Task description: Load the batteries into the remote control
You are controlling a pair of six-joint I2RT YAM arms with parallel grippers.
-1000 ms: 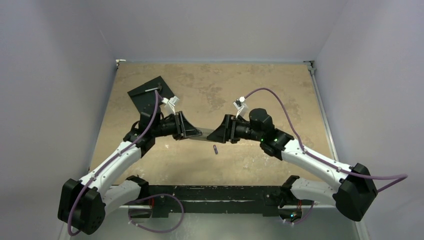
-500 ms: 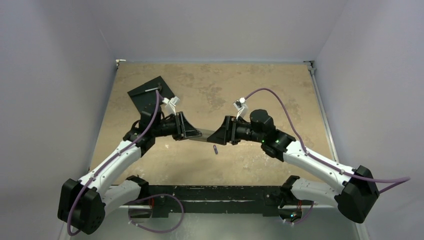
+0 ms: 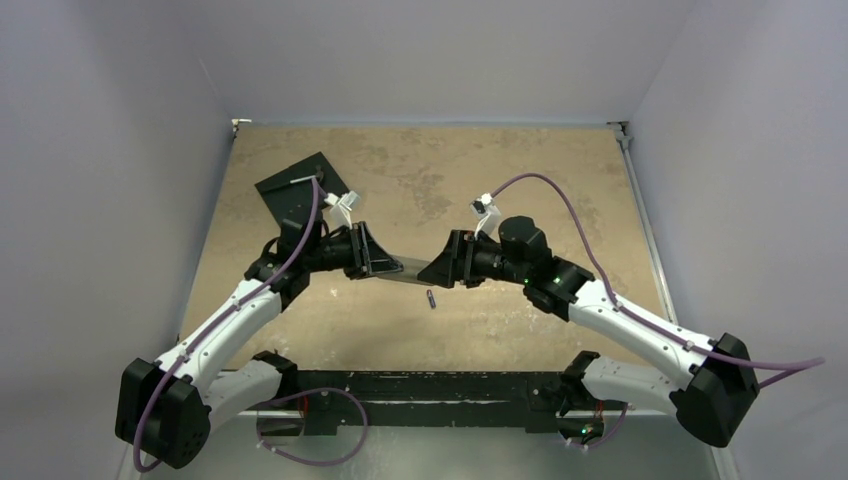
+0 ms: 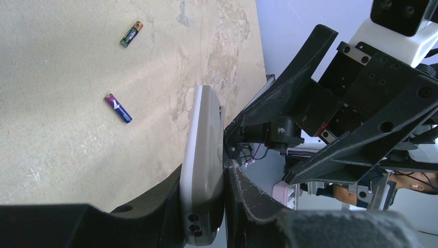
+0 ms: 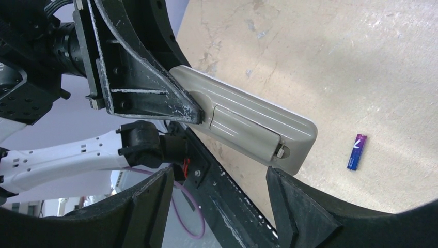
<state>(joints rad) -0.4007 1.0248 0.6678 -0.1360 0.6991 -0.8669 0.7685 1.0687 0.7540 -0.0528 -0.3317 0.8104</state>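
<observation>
Movement is slight, and all of it is on the right side. Left of centre in the overhead view, the left gripper has not budged. It is clamped on one end of the remote control, which it holds off the table, grey back turned toward the other arm. The ribbed battery cover looks latched shut. Just below the remote in that view lies the blue-purple battery. The gold-tinted battery sits further off, at the upper left of the left wrist view. To the right, the right gripper has eased back a touch and spread its fingers a little wider. They stand apart and empty, both on the battery-cover side of the remote without touching it. My guess is that the cover still has to come off before either battery can go in.
</observation>
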